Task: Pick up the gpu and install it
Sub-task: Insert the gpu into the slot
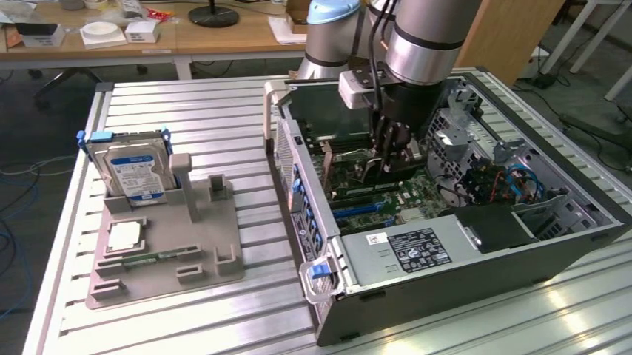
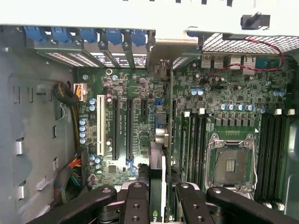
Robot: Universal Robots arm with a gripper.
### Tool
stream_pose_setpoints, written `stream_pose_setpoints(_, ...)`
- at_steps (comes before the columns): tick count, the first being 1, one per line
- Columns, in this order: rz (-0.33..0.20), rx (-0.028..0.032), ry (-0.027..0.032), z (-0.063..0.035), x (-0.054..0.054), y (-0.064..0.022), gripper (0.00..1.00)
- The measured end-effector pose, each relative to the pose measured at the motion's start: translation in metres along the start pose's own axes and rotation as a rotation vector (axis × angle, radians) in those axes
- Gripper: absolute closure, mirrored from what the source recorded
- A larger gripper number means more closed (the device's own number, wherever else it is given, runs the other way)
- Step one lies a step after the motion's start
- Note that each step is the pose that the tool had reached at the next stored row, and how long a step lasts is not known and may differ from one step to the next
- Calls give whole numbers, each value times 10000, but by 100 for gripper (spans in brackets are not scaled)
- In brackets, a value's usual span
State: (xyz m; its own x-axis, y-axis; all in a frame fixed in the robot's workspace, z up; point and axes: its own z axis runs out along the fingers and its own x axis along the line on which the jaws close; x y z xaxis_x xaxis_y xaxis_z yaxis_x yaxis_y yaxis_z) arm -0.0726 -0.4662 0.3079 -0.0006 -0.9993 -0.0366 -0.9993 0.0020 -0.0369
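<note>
Inside the computer case [image 1: 474, 296], the gripper [image 2: 161, 191] pinches the gpu [image 2: 156, 163] edge-on over the motherboard [image 2: 233, 93], jaws partly closed, hard drive [image 1: 133, 171] well apart at the exterior view's nine o'clock.

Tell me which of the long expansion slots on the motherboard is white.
The white slot farthest from the CPU socket, beside the cable bundle; the two long slots next to it are black.

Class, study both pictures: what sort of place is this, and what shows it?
Probably a robotics lab: a robot arm holds the gpu inside an open computer case on a slatted metal table, office desks behind.
</note>
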Motion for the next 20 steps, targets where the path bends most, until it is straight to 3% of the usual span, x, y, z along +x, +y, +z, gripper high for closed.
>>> stream_pose_setpoints(2,2,-1,-55,18,1,5,73)
stream_pose_setpoints(5,8,0,-197,43,1,17,73)
stream_pose_setpoints(6,8,1,-205,47,2,17,73)
stream_pose_setpoints(16,8,0,-202,89,34,20,73)
stream_pose_setpoints(20,4,3,-135,140,37,21,73)
